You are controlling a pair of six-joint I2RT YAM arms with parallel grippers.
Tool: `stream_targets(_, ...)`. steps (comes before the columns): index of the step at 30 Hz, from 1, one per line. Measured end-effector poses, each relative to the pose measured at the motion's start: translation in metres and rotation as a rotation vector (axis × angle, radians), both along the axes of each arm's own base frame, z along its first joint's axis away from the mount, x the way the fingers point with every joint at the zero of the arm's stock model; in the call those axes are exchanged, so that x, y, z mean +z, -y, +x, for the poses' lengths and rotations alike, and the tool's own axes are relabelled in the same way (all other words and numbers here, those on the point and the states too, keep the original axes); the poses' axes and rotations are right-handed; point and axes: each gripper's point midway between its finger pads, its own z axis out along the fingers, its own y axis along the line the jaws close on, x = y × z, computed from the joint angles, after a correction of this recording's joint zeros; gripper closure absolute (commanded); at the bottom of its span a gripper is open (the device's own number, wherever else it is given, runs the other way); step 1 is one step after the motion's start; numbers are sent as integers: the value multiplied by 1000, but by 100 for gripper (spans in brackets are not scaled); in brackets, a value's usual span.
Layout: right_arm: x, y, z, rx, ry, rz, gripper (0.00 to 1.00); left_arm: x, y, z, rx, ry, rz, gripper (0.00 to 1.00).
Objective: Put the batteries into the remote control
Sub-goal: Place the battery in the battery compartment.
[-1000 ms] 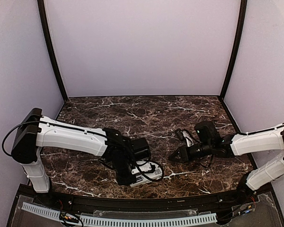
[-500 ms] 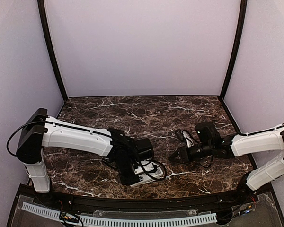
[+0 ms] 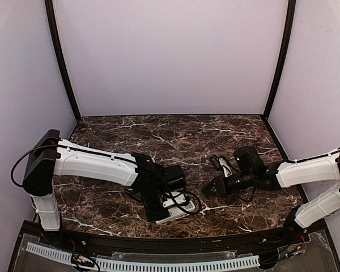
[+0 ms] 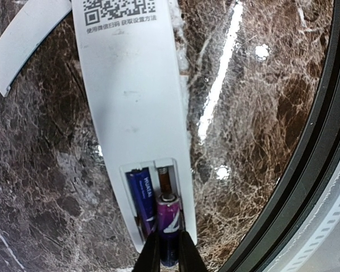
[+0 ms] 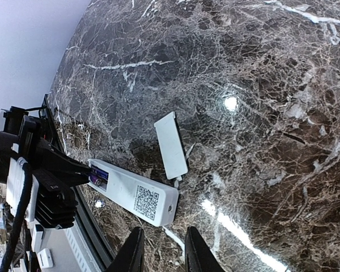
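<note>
The white remote control (image 4: 130,96) lies back up on the marble near the front edge, its recess open; it also shows in the top view (image 3: 175,211) and the right wrist view (image 5: 137,195). One dark blue battery (image 4: 141,195) lies in the left slot. My left gripper (image 4: 169,258) is shut on a purple battery (image 4: 169,224), whose tip sits in the right slot below the spring. My right gripper (image 5: 161,249) is open and empty, hovering just off the remote's other end; in the top view it (image 3: 207,188) is right of the remote.
The small white cover plate (image 5: 171,145) lies on the marble beside the remote, also at the top left of the left wrist view (image 4: 22,42). The table's black front rim (image 4: 306,164) runs close to the remote. A cable bundle (image 3: 221,164) sits in front of the right arm's base.
My left arm has crept slightly right and down toward the remote's recess with the battery. The right gripper has hardly moved.
</note>
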Motion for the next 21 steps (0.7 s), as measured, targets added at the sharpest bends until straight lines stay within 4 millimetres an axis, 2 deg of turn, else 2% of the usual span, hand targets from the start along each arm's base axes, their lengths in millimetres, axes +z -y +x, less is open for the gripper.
stream_targets(7,-1,0,0,0,0,0,76,-1,0,0,4,0,4,77)
stream_targets(13,-1,0,-1,0,0,1,76,0,0,1,5,0,4,71)
stream_targets(18,0,0,0,1,3,5,76,4,4,5,17,5,-10,60)
stream_targets(21,0,0,0,2,2,7,75,7,4,8,32,3,-27,56)
